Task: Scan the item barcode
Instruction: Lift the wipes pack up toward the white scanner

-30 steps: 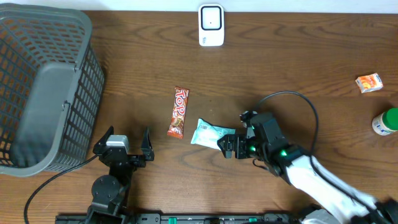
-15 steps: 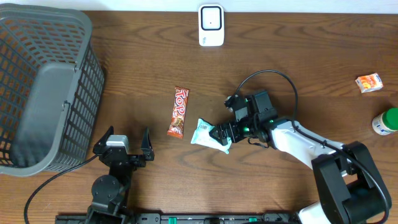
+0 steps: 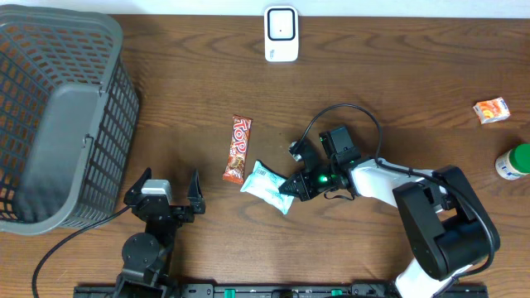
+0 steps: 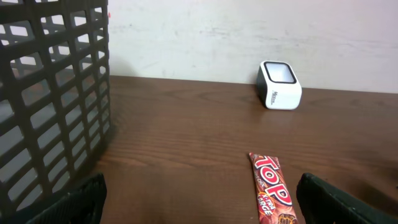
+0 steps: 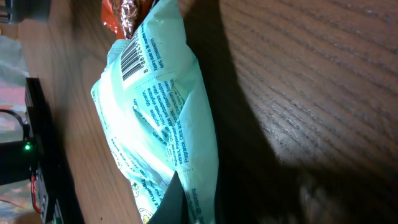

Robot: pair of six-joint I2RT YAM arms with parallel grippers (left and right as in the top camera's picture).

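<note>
Right fingers (image 3: 291,186) clenched on an edge of the pale-green plastic packet (image 3: 265,181), whose barcode (image 5: 133,59) should be lifted squarely toward the white box-shaped scanner (image 3: 281,34); left fingers (image 3: 196,184) stand spread, empty.

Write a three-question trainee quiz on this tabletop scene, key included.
1. True or false: the right arm's fingers are shut on the packet.
2. Which lies nearest the packet? A) candy bar B) scanner C) basket
3. Fill in: in the right wrist view, the packet's visible face shows a printed ____.
Key: 1 true; 2 A; 3 barcode.
</note>
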